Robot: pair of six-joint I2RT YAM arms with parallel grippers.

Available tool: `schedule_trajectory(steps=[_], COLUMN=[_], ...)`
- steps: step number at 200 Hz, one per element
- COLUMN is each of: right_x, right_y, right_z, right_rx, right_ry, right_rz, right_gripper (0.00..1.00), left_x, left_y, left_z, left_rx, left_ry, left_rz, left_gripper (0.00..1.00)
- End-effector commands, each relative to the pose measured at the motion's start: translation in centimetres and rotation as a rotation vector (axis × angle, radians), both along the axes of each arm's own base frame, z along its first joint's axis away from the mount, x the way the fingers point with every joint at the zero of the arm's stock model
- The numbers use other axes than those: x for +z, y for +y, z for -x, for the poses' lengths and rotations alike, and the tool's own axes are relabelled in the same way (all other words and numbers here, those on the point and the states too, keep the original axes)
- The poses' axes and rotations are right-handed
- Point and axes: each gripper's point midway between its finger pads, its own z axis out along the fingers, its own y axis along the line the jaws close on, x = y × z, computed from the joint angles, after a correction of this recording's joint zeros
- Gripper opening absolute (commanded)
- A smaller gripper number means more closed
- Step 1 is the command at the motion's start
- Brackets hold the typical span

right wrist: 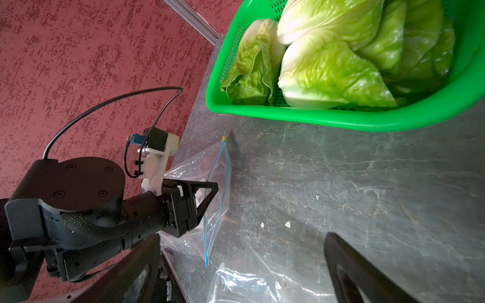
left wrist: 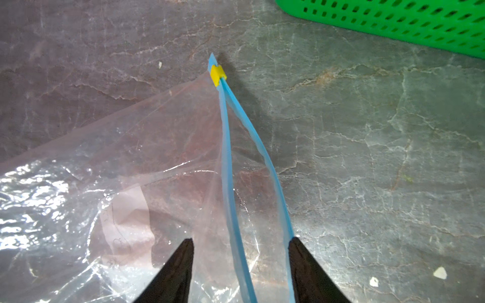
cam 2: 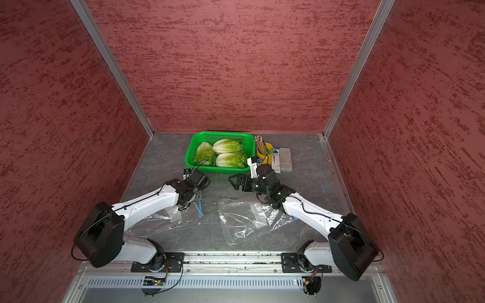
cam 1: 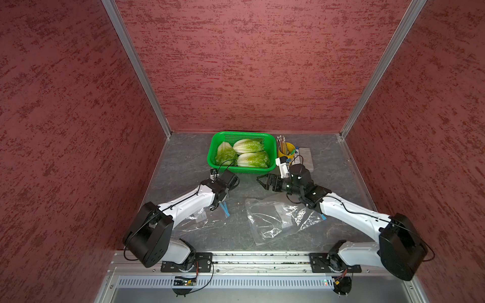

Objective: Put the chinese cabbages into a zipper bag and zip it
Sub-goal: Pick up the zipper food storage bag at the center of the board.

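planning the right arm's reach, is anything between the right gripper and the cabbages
Only the green basket's near wall; the chinese cabbages lie inside behind it. The right gripper, jaws open, likely must come over it.

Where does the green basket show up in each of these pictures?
In both top views: green basket at the table's back, middle, holding three cabbages.
Left wrist: only its perforated wall, beyond the yellow slider.
Right wrist: close up, cabbages inside.
Shared landmark: the blue zipper strip by the left hand, in all four.

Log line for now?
cabbages: all in basket | left end effector: open, straddling zipper bag rim | right end effector: open, empty
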Motion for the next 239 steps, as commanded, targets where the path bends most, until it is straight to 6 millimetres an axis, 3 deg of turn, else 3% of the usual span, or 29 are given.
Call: schedule_trajectory(steps=[1, 76, 125, 137, 183, 239], right_x=[1.7, 1.1, 1.5, 1.5, 1.7, 3.0], right_y=[0.7, 1.2, 1.4, 1.4, 1.4, 1.6], right_z=[-0.6, -0.6, -0.8, -0.8, -0.9, -0.9], right_rx=[-0.004, 0.004, 0.005, 0.005, 0.0, -0.012], right_ry=[-0.041, -0.026, -0.032, -0.033, -0.025, -0.032], right_rz=[-0.034, -0.033, -0.035, -0.033, -0.018, 0.039], right_gripper=[0.99, 0.99, 0.99, 0.99, 0.99, 0.99], left_x=[0.1, -1.8, -1.6, -1.4, 0.8, 5.6], left_y=[0.7, 0.8, 0.5, 0.5, -0.5, -3.6], left_z=[0.0, 0.1, 0.2, 0.3, 0.5, 2.0], left_rx=[0.032, 0.047, 0.03, 0.019, -0.065, -0.281], left_ry=[-0.032, -0.01, -0.038, -0.049, -0.112, -0.225], left_rz=[0.012, 0.067, 0.096, 0.107, 0.138, 0.229], left_gripper=[0.55, 0.33, 0.11, 0.1, 0.03, 0.0])
